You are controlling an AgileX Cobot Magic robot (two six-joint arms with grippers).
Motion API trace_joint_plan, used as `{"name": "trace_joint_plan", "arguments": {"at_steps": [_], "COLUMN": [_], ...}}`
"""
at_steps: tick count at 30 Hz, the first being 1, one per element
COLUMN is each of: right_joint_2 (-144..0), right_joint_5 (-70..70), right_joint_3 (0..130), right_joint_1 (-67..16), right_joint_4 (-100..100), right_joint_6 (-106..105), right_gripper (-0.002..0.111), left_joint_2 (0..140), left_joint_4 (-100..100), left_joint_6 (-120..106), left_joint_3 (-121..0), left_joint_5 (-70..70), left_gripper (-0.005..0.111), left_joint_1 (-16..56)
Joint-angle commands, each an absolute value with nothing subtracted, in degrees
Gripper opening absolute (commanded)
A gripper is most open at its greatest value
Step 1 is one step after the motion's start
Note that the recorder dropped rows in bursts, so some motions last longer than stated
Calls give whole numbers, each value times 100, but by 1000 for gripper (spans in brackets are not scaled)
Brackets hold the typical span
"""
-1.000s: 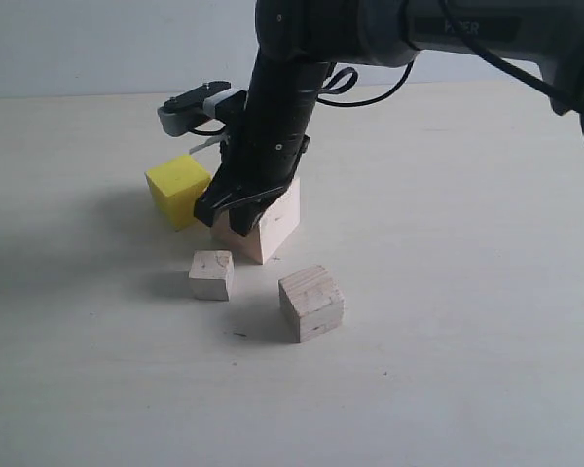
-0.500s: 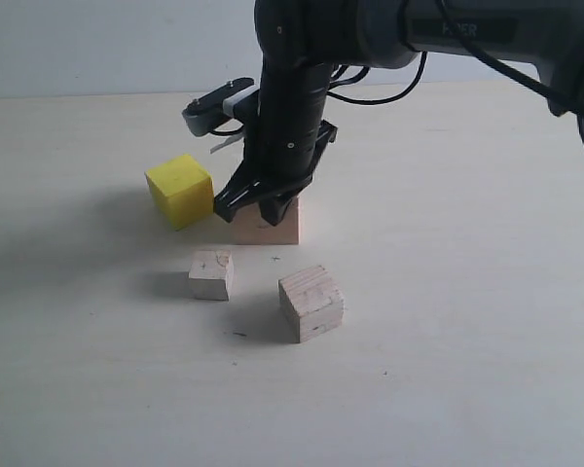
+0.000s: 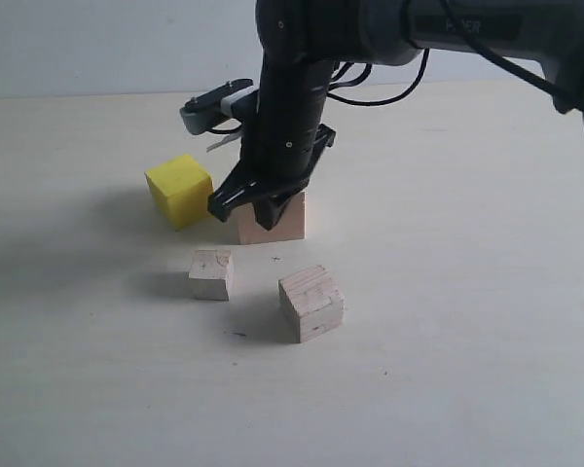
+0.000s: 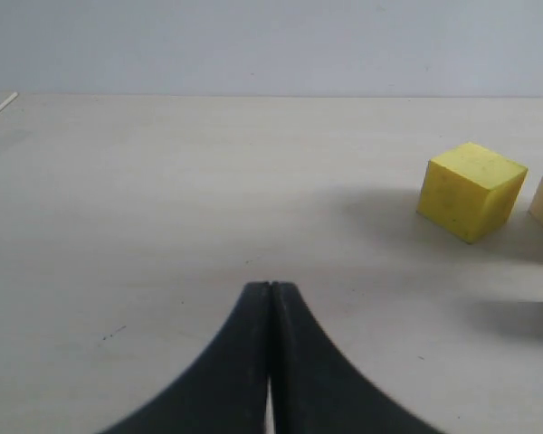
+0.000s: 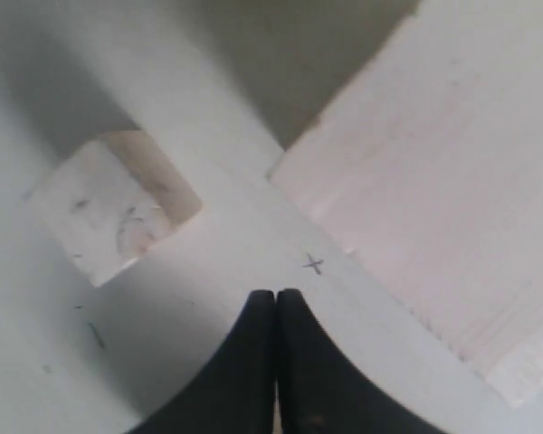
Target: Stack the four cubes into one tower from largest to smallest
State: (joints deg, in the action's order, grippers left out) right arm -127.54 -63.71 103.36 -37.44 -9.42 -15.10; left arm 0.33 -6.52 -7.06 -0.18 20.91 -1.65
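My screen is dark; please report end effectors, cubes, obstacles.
Left end effector shut, empty. Right end effector shut, empty, low by largest cube. Yellow cube, medium cube, smallest cube separate, unstacked. No obstacle seen.

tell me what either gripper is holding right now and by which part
Nothing is held. The right gripper is shut with nothing between its jaws, beside the largest cube. The left gripper is shut and empty too.

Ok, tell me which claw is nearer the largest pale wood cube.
Right. The right claw is close beside the largest cube; the left claw is well off, beyond the yellow cube.
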Motion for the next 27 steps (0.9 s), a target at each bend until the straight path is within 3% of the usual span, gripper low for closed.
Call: {"name": "trace_joint_plan", "arguments": {"at_steps": [1,9,15,27], "right_joint_2": [-12465,-12311,-12665,-13433], "right_joint_5": [-6102,-4697,-4423,-4419], "right_joint_3": [10323,10397,10850,11486], "right_joint_1": [-3738,-3271,-2832,-2757], "right_joint_4": [-1333,-1313,-1674,-1952], "right_joint_6": [-1899,-1990,-1935,-2013], "right_gripper": [0,0,0,0], "left_joint_2": [0,0,0,0], "left_joint_4": [-654,-654,-654,-654], "left_joint_6": [-720,-720,-720,-720], "left_joint_3": [0,0,0,0], "left_joint_5": [2056,2056,2056,2056], "left_gripper": [0,0,0,0], "left_joint_1": [-139,-139,-139,-139]}}
